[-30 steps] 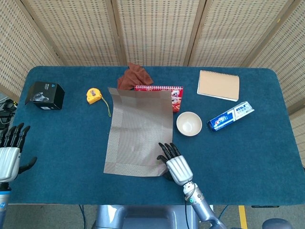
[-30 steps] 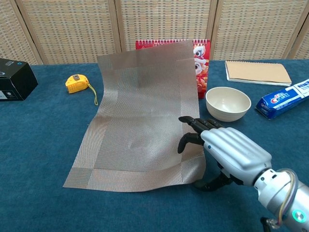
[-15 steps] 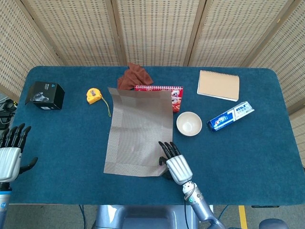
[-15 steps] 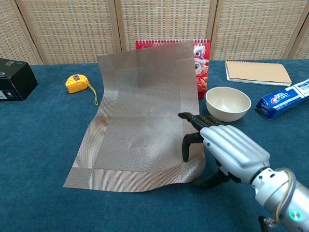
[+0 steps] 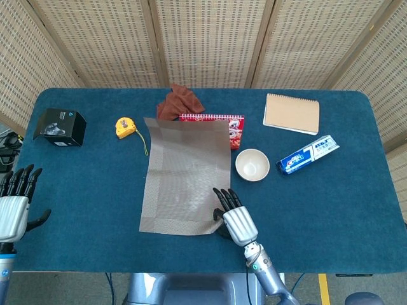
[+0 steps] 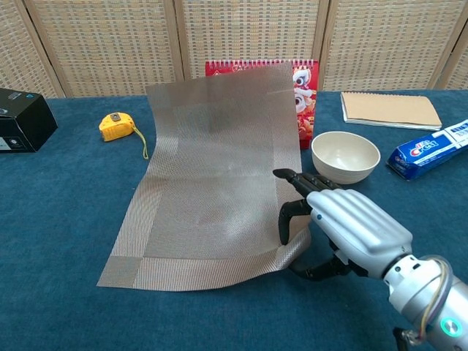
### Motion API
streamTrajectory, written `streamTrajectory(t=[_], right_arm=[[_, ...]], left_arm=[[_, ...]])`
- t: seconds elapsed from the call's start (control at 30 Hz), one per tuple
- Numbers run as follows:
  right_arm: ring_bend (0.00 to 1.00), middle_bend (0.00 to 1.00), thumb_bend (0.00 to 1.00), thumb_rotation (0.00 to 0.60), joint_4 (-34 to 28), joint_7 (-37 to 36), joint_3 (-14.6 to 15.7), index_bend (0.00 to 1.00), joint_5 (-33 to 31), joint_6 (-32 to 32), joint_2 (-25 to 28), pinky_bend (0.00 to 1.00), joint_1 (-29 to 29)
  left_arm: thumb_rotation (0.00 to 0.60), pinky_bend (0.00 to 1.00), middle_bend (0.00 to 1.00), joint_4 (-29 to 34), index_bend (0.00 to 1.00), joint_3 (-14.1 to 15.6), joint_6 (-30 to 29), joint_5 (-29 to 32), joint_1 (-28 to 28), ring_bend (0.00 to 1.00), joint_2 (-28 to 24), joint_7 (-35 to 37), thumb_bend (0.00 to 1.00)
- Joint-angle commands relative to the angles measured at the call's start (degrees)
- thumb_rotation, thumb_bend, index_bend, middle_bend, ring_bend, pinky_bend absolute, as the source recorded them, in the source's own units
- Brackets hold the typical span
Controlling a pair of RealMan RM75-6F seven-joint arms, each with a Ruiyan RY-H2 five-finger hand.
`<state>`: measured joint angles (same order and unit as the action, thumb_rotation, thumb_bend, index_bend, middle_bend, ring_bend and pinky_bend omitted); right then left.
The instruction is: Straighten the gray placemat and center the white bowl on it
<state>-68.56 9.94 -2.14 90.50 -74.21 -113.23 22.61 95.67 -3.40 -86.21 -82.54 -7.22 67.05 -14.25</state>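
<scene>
The mat (image 6: 212,172) lies skewed on the counter (image 5: 356,210), its far edge riding up on a red desk calendar; the bowl (image 6: 345,156) sits just off its right side. The right hand (image 6: 344,227) pinches the near right corner between its fingers (image 6: 287,219). Straightening seems underway; next, drag that corner square. The left hand (image 5: 13,206) idles spread, empty

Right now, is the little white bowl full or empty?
Empty. The round white ceramic bowl stands upright on the blue tablecloth, and its bare inside shows in both views.
</scene>
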Motion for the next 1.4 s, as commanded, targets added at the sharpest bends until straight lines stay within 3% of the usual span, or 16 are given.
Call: streamTrajectory(t=[0.03,0.43,0.93,1.4], right_arm=[[0.00,0.06,0.48,0.600,0.0,0.3,0.1,0.58,0.1,-0.3,0.1,0.00,-0.1],[0.00,0.11,0.47,0.600,-2.1,0.6,0.4,0.67,0.7,-2.1,2.0,0.00,-0.9],[0.00,0.13,0.47,0.600,-6.0,0.0,0.8,0.70,0.8,-4.7,7.0,0.00,-3.1],[0.00,0.13,0.48,0.600,-11.1,-0.2,-1.0,0.71,-0.3,-8.2,16.5,0.00,-5.4]], left_arm=[[0.600,0.00,0.00,-0.1,0.02,-0.1,0.1,0.0,0.0,0.00,0.1,-0.1,0.22],[0.600,0.00,0.00,-0.1,0.02,-0.6,0.0,0.3,0.1,0.00,0.2,-0.1,0.22],[0.600,0.00,0.00,0.1,0.02,-0.5,0.2,-0.2,0.1,0.00,0.6,-1.4,0.22],[0.600,0.00,0.00,0.1,0.02,-0.7,0.3,-0.1,0.1,0.00,0.7,-1.6,0.22]])
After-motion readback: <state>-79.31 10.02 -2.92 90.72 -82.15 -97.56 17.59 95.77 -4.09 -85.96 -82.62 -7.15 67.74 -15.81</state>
